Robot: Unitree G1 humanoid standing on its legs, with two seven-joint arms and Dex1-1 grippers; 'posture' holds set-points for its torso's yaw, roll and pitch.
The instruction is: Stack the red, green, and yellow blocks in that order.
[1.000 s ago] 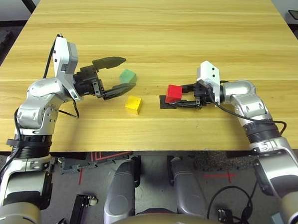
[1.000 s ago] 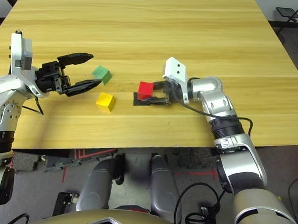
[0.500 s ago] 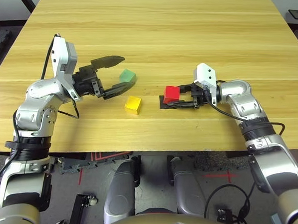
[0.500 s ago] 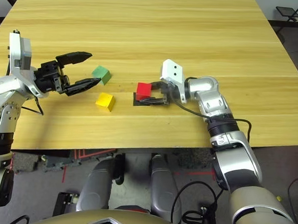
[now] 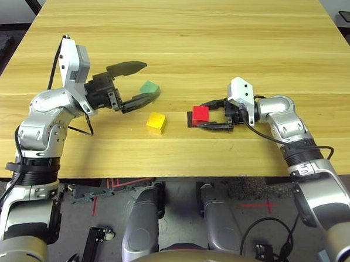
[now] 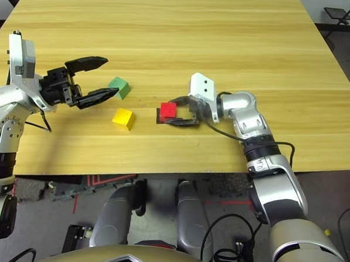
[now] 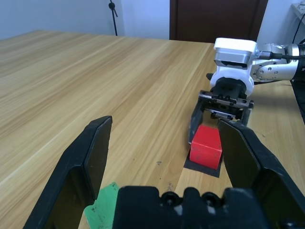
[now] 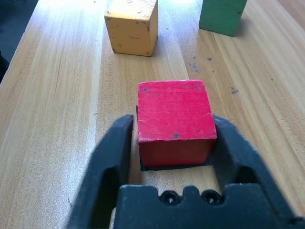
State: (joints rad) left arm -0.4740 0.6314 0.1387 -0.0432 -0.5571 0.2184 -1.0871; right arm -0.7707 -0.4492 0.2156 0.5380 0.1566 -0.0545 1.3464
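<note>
Sitting between right gripper (image 8: 175,157) fingers, red block (image 8: 175,119), on black patch (image 5: 194,117)

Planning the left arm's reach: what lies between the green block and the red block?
Bare wood of the table between green block and red block; the yellow block sits nearer the robot, off that line, in the left eye view.

A robotics test room, by every sign: a broad wooden desk (image 5: 186,26) stands on a dark speckled floor (image 5: 259,200) marked with red tape crosses (image 5: 258,204), black cables (image 5: 264,229) trailing loose beneath it. Black foam mats (image 5: 3,46) lie along one side. The left wrist view takes in a plain pale wall (image 7: 57,14), a dark brown door (image 7: 214,19) and a slim black stand (image 7: 113,16) behind the desk.
</note>
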